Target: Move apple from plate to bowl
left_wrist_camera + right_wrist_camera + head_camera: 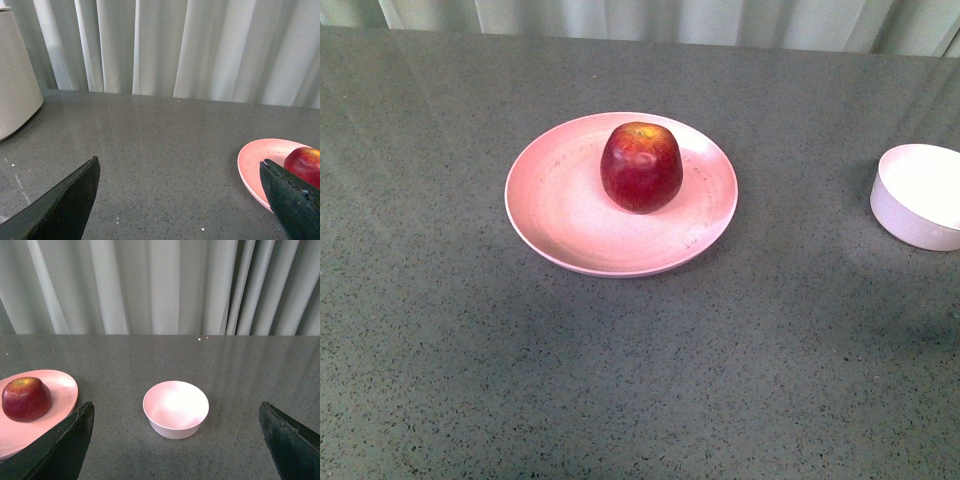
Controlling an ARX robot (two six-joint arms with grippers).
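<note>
The dark red apple (641, 167) stands upright on the wide pale pink plate (555, 215) in the middle of the grey table. The small pale bowl (920, 195) is empty and sits at the right edge of the front view. Neither arm shows in the front view. My left gripper (180, 172) is open and empty; the plate (255, 165) and apple (305, 164) lie beside one finger. My right gripper (176, 412) is open and empty, with the bowl (176, 409) ahead between its fingers and the apple (26, 398) on the plate (62, 390) off to one side.
A pale curtain (640, 20) hangs behind the table's far edge. A cream rounded object (15, 80) stands at the table's far corner in the left wrist view. Bare grey tabletop (620, 380) lies between plate and bowl and in front of them.
</note>
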